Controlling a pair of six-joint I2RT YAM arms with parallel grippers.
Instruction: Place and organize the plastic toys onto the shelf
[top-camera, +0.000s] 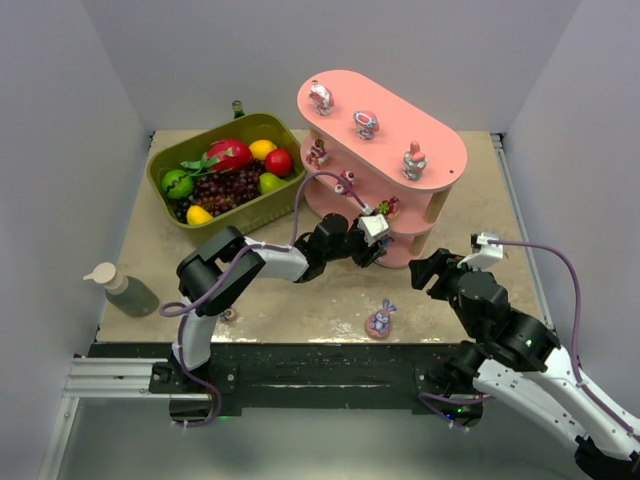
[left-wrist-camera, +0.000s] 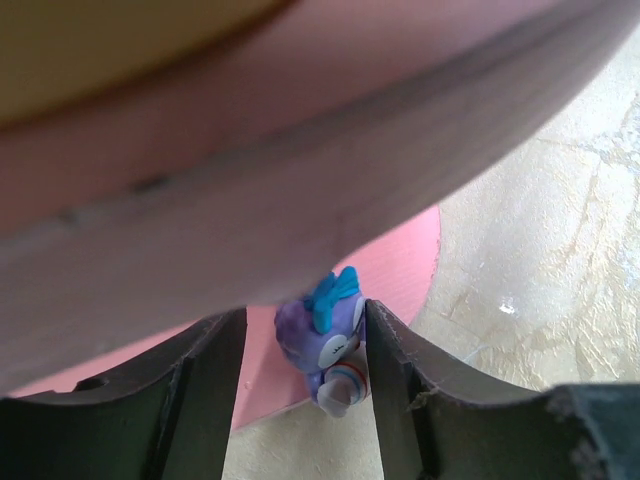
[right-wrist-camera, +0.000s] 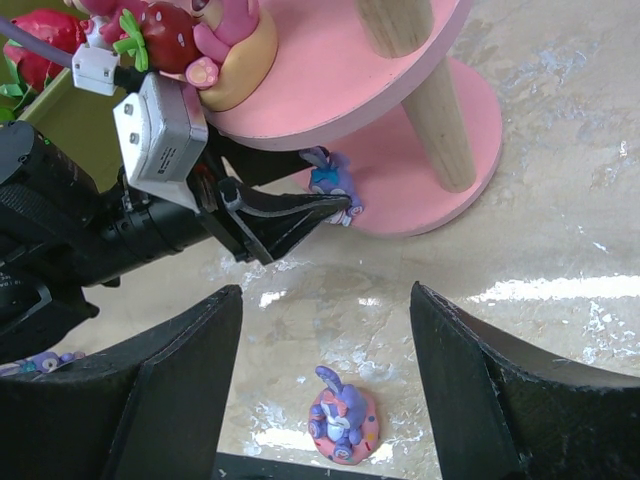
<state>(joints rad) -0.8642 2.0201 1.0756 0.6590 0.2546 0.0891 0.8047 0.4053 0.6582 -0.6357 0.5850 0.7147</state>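
**Fig.** Shelf (top-camera: 445, 150): pink, 3 oval boards on pale wood posts, at rear-centre of table (top-camera: 300, 300).

- **Top toys** (top-camera: 365, 123): 3 glossy pink/white figs, upright, spaced along the top board.
- **Mid toys** (top-camera: 346, 183): 3 along the front edge of the mid board. The one nearest the arms (R wrist view) is pink w/ a red strawberry & green leaves.
- **Purple toy** (left-wrist-camera: 322, 345): tiny & glossy, w/ purple body, blue bow on top, white face, striped base. It sits at the rim of the bottom board, under the mid board's overhang, leaning slightly.
- **Bunny** (right-wrist-camera: 343, 420): blue-purple on a round pink base, upright on the table in front of the shelf, apart from it.
- **Small toy** (top-camera: 228, 314): on the table beside the L arm base; too small to make out.

L gripper (left-wrist-camera: 304, 312): low at the bottom board, jaws part-way apart, bracketing the purple toy w/o clamping it. One finger (left-wrist-camera: 400, 390) touches or lies just beside the toy; a pink gap shows betw. the toy & the other finger.

R gripper (right-wrist-camera: 325, 292): jaws wide, holding nothing, over the table to the right of the L gripper. In the R wrist view the bunny shows below & betw. its fingers, untouched.

Basket (top-camera: 156, 175): green, fruit inside, left of the shelf. Bottle (top-camera: 125, 290): at the table's left edge.
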